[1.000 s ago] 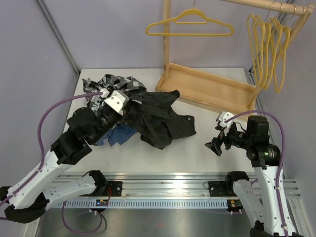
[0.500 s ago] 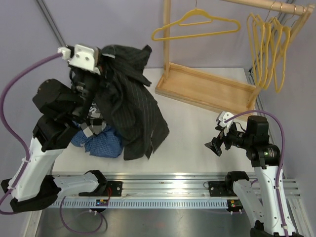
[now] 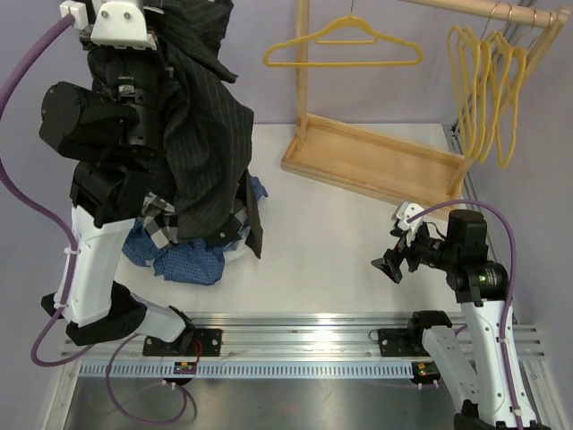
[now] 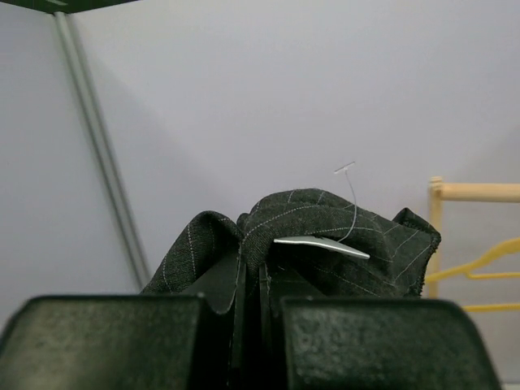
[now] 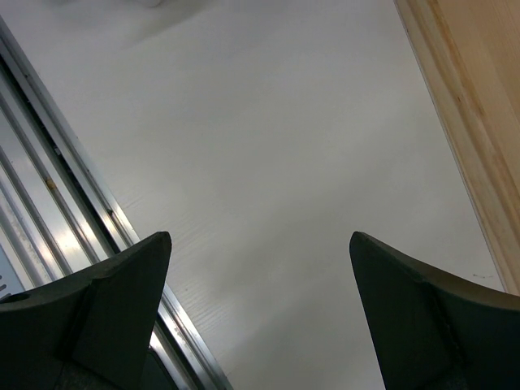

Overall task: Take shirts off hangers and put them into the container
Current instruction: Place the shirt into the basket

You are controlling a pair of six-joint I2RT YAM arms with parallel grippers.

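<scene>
Left arm has swung up high since a second ago, hauling the black pinstriped shirt [image 3: 201, 134] off the pile. Left claw [image 4: 248, 280] is pressed together, pinching a fold of it. Right claw [image 5: 258, 244] is spread, idle over the worktop [image 3: 340, 260]. Hem hangs onto the blue check shirt [image 3: 188, 260]. Risks: thin pinch slips, cloth draped on the arm snags. Container can't be made out, so the drop may miss.

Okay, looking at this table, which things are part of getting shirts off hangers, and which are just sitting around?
Part of the job:
black pinstriped shirt, gripped in the shut left tool; dark blue small-check shirt in the heap below; thin yellow hangers, all bare.

Just there:
flat wooden tray-like rack base; upright wooden post; open right tool, holding nothing.
</scene>
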